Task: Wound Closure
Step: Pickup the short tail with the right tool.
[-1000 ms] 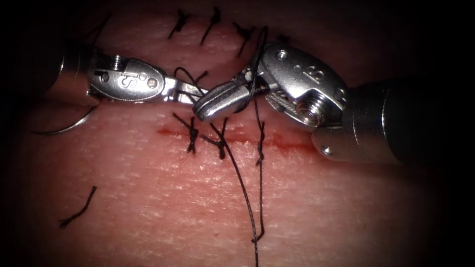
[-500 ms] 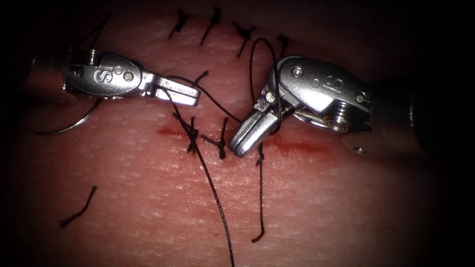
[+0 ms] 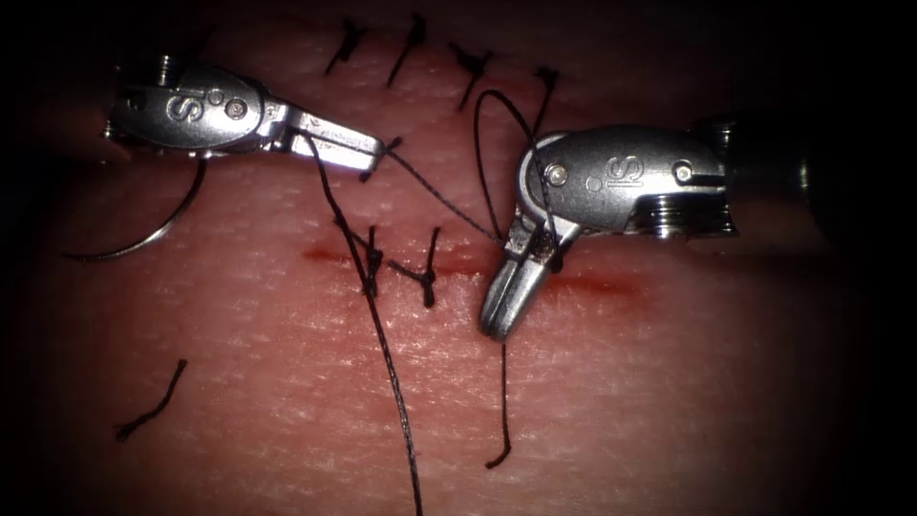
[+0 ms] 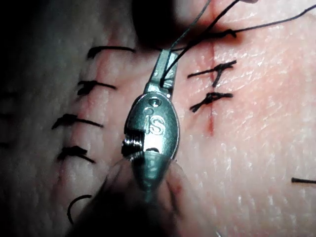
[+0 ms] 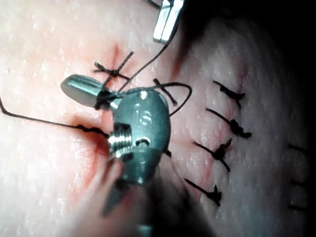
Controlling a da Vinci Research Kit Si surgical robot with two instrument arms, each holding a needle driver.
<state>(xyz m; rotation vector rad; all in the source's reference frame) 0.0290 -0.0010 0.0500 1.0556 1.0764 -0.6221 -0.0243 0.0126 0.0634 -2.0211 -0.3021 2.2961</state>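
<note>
My left tool (image 3: 346,146) (image 4: 165,66) is above the cut, left of the middle, its jaws shut on the thread (image 3: 382,344). From there one strand trails down off the tissue. Another strand crosses to my right tool (image 3: 500,311) (image 5: 81,91) and loops round its neck. The right tool's jaws point down over the cut (image 3: 583,285), shut, with nothing seen between them. A short thread tail (image 3: 503,406) lies just below their tips. The curved needle (image 3: 143,239) lies free on the tissue at the far left, held by neither tool.
Two tied stitches (image 3: 371,260) (image 3: 428,275) cross the cut's left part. A row of older stitches (image 3: 411,38) runs along the top. A loose cut piece of thread (image 3: 153,406) lies lower left. Red fluid marks the cut line.
The left tool has drawn up and to the left with its thread. The right tool has swung its jaws down from beside the left tool to the cut, the loop staying round it.
</note>
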